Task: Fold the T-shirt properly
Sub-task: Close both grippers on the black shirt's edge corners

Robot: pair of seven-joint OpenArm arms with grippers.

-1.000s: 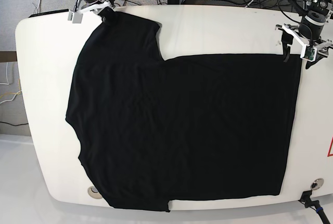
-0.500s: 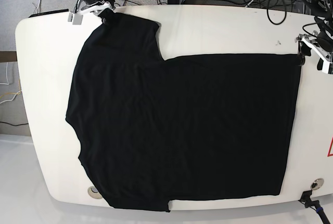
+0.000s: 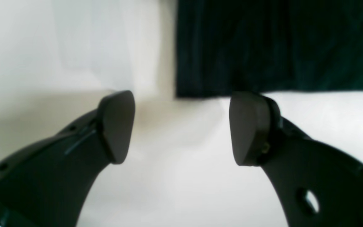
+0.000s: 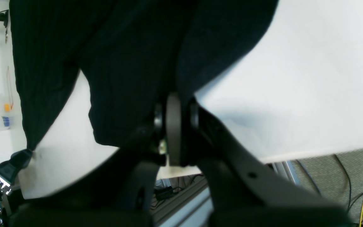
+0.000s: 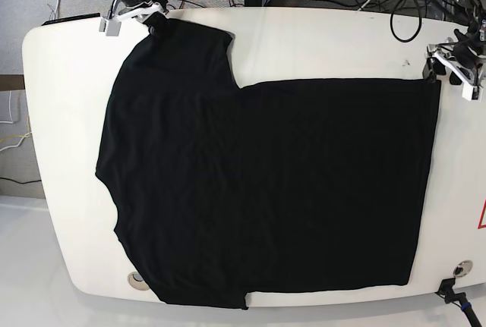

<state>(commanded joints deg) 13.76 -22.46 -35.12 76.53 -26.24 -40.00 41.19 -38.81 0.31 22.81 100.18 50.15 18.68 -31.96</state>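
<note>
Hem corner first: your left gripper [image 3: 181, 126] sits w/ jaws spread, nothing between them, just short of the T-shirt [image 5: 266, 190] corner on the table [image 5: 319, 39]. Slide under the edge before closing. Shirt lies flat, spread across the table. Far side, right gripper [image 4: 173, 126] is clamped on the sleeve; lift both together.

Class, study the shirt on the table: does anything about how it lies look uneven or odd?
Yes. The T-shirt lies mostly flat, but its near sleeve reaches the table's front edge, and the right claw pinches one sleeve tip at the far corner.
</note>
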